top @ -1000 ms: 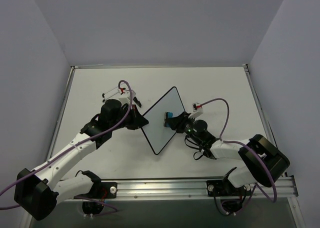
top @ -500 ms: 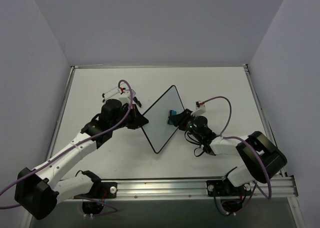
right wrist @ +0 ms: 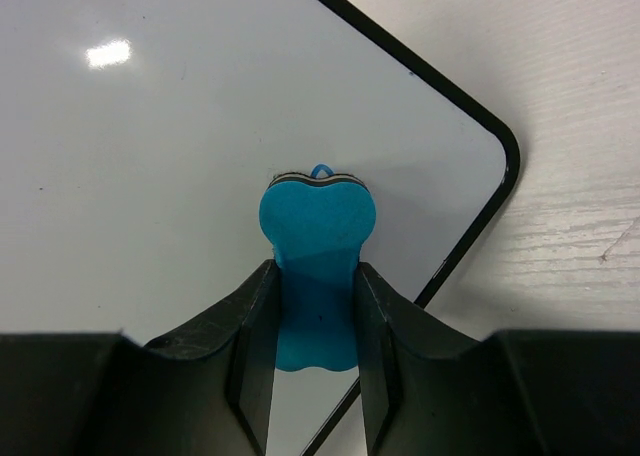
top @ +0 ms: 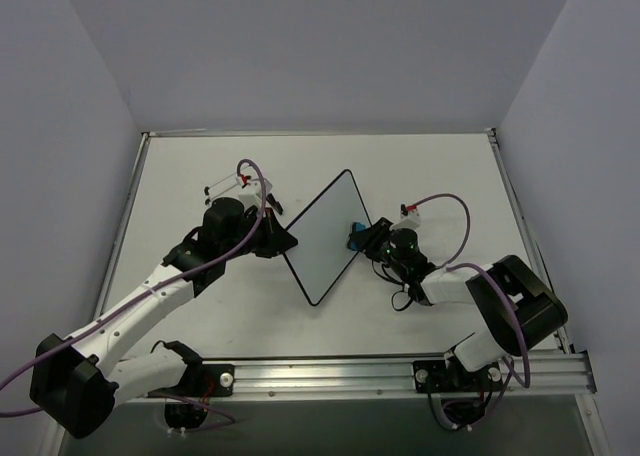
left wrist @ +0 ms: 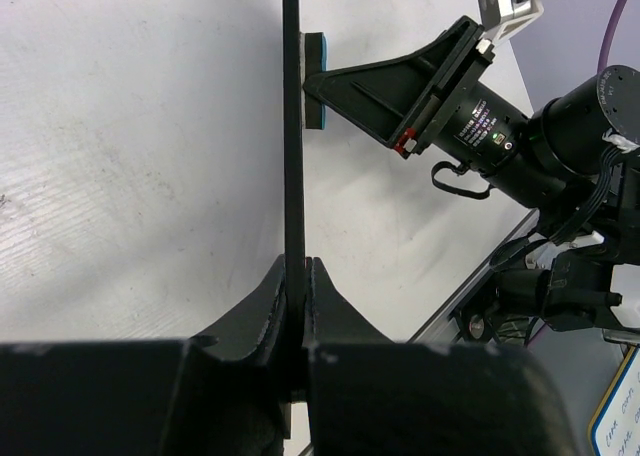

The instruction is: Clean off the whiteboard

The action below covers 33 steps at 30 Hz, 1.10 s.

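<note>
The whiteboard (top: 320, 241) stands on edge, diamond-shaped in the top view, with a thin black frame. My left gripper (top: 281, 243) is shut on its left corner. In the left wrist view the board shows edge-on as a black line (left wrist: 291, 126) running into the closed jaws of my left gripper (left wrist: 299, 276). My right gripper (top: 362, 238) is shut on the blue eraser (top: 355, 228) and presses it on the board near its right edge. In the right wrist view the eraser (right wrist: 316, 226) sits between the jaws of my right gripper (right wrist: 315, 276), on the white face (right wrist: 150, 126). A tiny blue mark (right wrist: 321, 169) shows just above the eraser.
A thin white pen-like object (top: 222, 186) and a small dark piece (top: 273, 202) lie behind my left arm. A metal rail (top: 330, 376) runs along the table's near edge. Grey walls close in on three sides.
My right gripper has slid the eraser from the middle of the board towards its right edge. My left gripper still holds the board's corner in the same place.
</note>
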Each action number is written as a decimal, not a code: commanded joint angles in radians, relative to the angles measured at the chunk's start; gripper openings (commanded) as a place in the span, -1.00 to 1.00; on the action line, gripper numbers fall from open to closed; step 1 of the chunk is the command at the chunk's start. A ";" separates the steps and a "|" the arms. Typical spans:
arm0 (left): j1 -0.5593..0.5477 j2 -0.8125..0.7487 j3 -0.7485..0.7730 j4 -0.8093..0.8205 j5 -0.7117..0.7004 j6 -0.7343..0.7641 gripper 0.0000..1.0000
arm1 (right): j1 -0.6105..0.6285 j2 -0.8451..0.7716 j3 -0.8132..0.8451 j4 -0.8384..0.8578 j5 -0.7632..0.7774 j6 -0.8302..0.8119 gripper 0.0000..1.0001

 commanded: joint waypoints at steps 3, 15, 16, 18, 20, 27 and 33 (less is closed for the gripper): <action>-0.015 -0.001 0.013 0.051 0.142 -0.021 -0.95 | 0.008 0.033 0.017 0.123 -0.060 0.047 -1.00; -0.017 -0.006 0.005 0.062 0.142 -0.030 -0.95 | 0.299 0.002 0.043 0.233 0.178 0.077 -1.00; -0.017 -0.006 0.002 0.062 0.142 -0.030 -0.95 | 0.301 0.004 0.046 0.227 0.180 0.074 -1.00; -0.015 -0.007 0.001 0.064 0.142 -0.032 -0.95 | 0.301 -0.001 0.054 0.207 0.180 0.071 -1.00; -0.015 -0.014 0.001 0.061 0.145 -0.030 -0.95 | 0.289 -0.013 0.040 0.196 0.187 0.068 -1.00; -0.015 -0.011 -0.002 0.064 0.153 -0.029 -0.95 | 0.070 0.002 0.052 0.137 0.050 0.042 -1.00; -0.017 -0.009 -0.004 0.071 0.165 -0.033 -0.95 | -0.108 0.217 0.175 0.140 -0.212 -0.009 -1.00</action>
